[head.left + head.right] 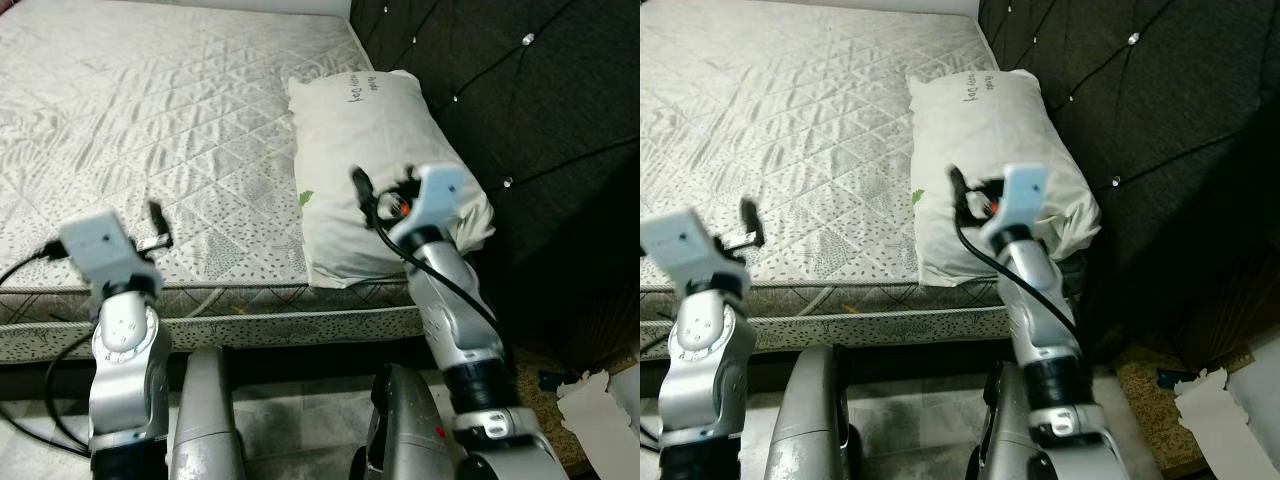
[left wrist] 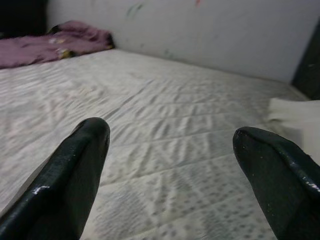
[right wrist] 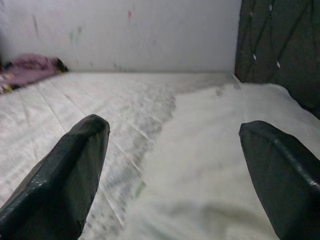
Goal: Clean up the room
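Bare quilted bed against a dark tufted headboard. White pillow lying at the head end, near the bed's front edge, beside the headboard. Probably light, soft and floppy, sagging if pinched at a corner; best gripped deep on a bunched fold along the near edge. Right end effector spread wide, hovering over the pillow. Left end effector likewise released, above bare mattress.

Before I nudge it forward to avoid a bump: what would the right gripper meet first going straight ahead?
Probably the wall at the bed's far side; depth is unclear.
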